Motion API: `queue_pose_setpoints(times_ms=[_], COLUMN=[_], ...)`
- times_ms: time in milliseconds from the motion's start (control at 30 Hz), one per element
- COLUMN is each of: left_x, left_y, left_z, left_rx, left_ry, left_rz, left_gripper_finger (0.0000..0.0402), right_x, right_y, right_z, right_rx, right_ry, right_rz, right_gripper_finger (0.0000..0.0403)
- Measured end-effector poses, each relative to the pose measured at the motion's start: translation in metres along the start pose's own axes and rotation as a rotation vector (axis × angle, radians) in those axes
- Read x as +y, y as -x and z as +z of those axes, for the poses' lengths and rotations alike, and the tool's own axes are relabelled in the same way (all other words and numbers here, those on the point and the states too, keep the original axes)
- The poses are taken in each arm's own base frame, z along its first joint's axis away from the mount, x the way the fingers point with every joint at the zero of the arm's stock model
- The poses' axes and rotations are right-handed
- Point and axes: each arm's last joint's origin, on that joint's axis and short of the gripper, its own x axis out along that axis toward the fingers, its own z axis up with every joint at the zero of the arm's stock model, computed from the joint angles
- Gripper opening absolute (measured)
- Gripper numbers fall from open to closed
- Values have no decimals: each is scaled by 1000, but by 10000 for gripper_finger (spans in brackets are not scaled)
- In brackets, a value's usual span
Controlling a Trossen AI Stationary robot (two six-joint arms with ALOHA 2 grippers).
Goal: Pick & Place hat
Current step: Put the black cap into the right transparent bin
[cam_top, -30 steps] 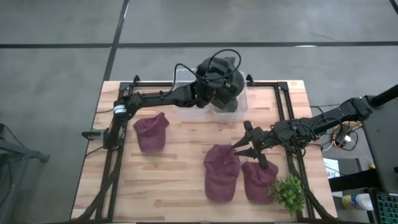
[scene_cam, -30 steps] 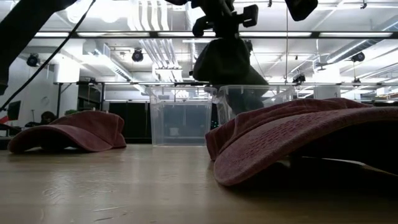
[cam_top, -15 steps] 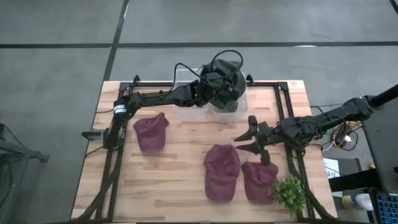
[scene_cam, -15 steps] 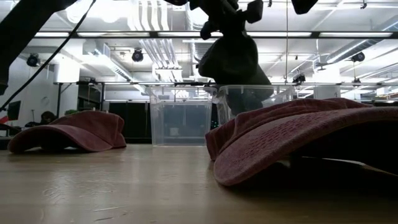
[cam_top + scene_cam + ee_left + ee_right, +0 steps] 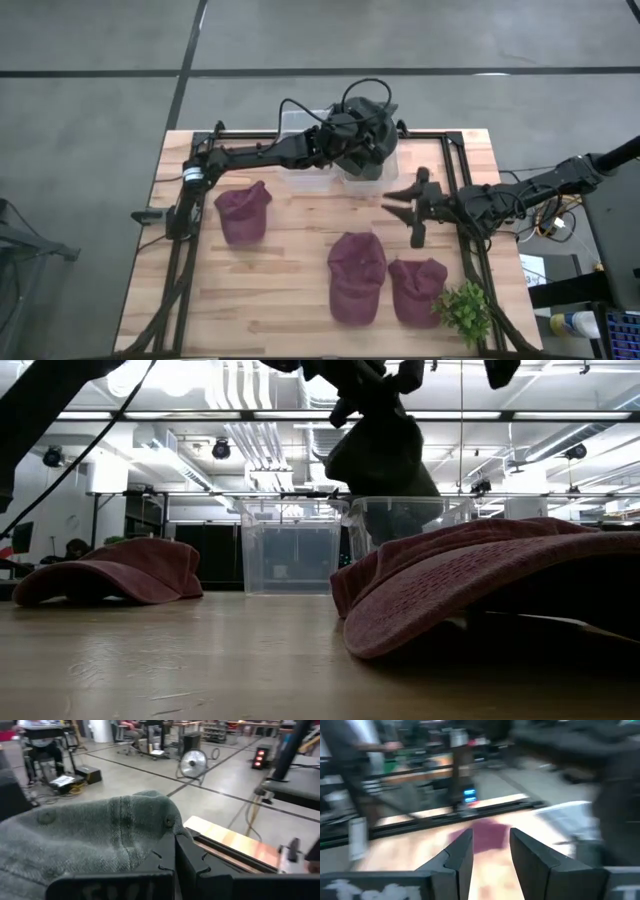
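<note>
A dark grey-green hat (image 5: 372, 125) hangs over the clear bin (image 5: 410, 520) at the table's far middle, with my left gripper (image 5: 175, 842) shut on it. In the low view the hat's lower part dangles below the bin's rim. Three maroon hats lie crown up on the wood: one at the left (image 5: 243, 212), one in the middle (image 5: 357, 275) and one beside it to the right (image 5: 415, 290). My right gripper (image 5: 390, 200) hovers open over bare wood right of centre, beyond the two near hats, with nothing between its fingers (image 5: 465, 855). My left gripper pinches the hat's crown fabric at its edge (image 5: 170, 827), beside an eyelet, between its two shut fingers. It reaches in roughly level from the table's left side. The hat hangs slack below the fingers, its lower part in the bin, clear of the table.
A second clear bin (image 5: 300, 165) stands left of the first at the far edge. A small green plant (image 5: 463, 310) sits at the near right corner. Black frame rails (image 5: 455, 175) run along the table's sides. Bare wood lies between the left hat and the middle one.
My left gripper has turned at the wrist in place, and the hanging hat has swung a little toward the table's right. My right gripper has risen and drawn back from the two near maroon hats toward the far edge, swinging round to point level toward the table's left.
</note>
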Motion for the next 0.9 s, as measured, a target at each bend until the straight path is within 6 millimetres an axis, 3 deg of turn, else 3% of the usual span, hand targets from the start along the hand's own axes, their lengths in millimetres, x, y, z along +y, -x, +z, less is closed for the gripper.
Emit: queue_pose_setpoints(times_ms=[467, 900], left_x=[1, 0], left_y=[4, 4], left_z=[4, 2], left_rx=[-1, 30], left_ry=[-5, -14], left_rz=[-15, -52], left_gripper_finger=[3, 3], right_x=[-23, -33], right_y=[16, 15], right_z=[15, 27], right_rx=[-92, -110], right_ry=[196, 249], right_rz=[-621, -713], right_gripper_finger=[125, 150])
